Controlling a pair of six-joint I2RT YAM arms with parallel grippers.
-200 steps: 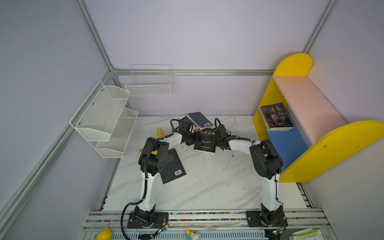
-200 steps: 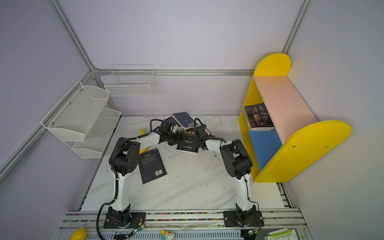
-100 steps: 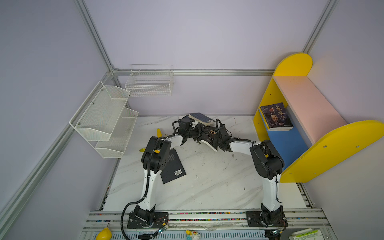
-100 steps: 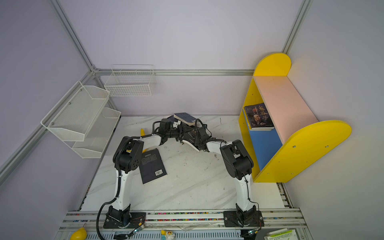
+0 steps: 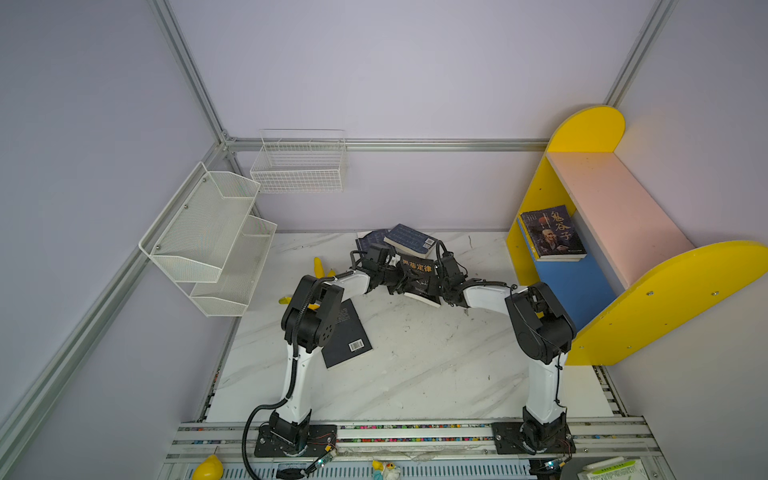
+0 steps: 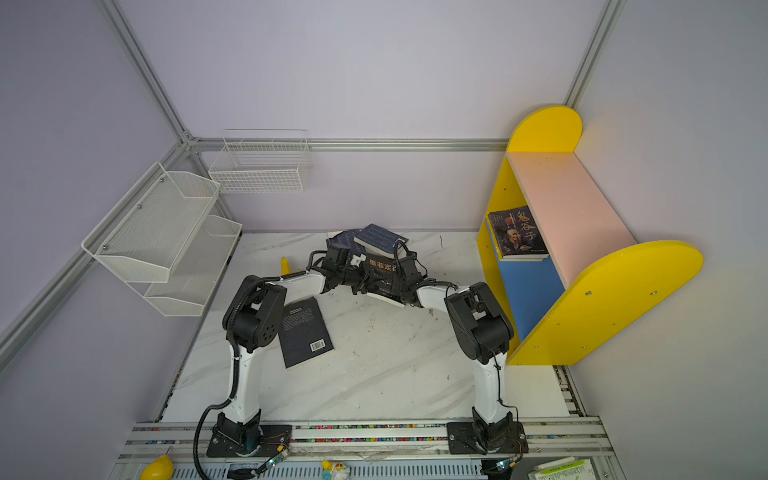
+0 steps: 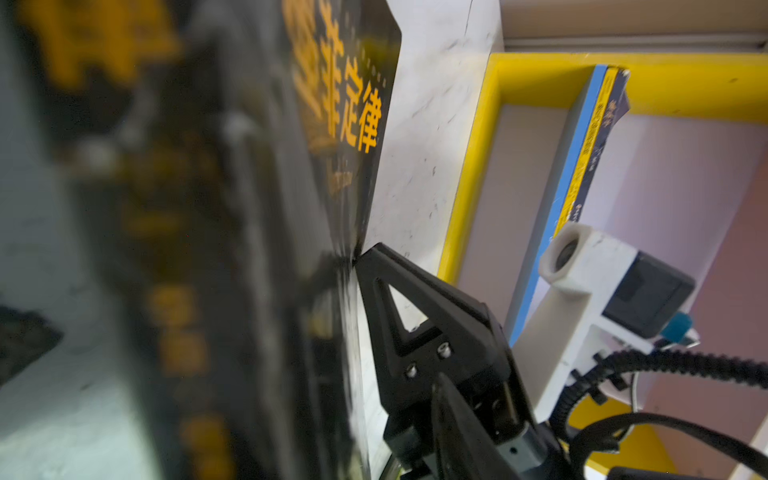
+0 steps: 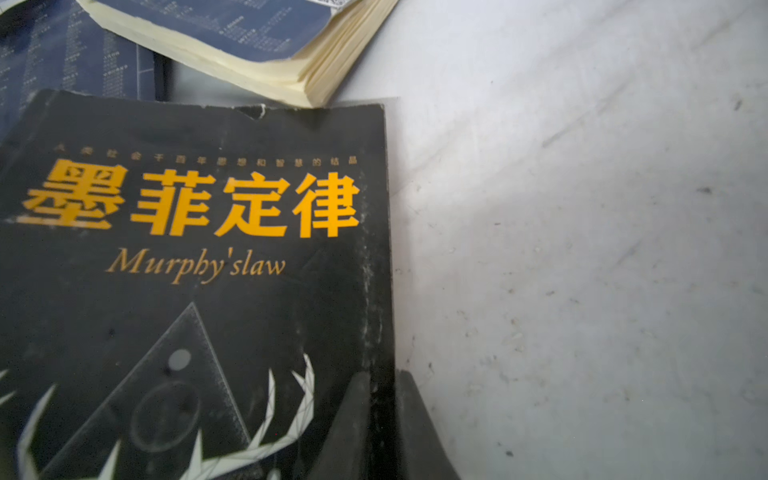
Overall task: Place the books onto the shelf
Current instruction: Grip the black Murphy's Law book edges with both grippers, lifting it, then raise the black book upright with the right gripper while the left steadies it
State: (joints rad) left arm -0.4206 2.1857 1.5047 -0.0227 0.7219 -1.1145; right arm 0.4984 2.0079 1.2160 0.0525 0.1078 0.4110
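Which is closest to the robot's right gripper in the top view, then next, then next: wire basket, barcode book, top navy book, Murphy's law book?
1. Murphy's law book: pinched by the right gripper.
2. Top navy book: just behind, leaning on another.
3. Barcode book: lying flat, to the left.
4. Wire basket: up on the back wall.

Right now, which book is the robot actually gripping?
The black Murphy's law book, tilted up from the table in the right gripper's jaws; nothing grips the others.
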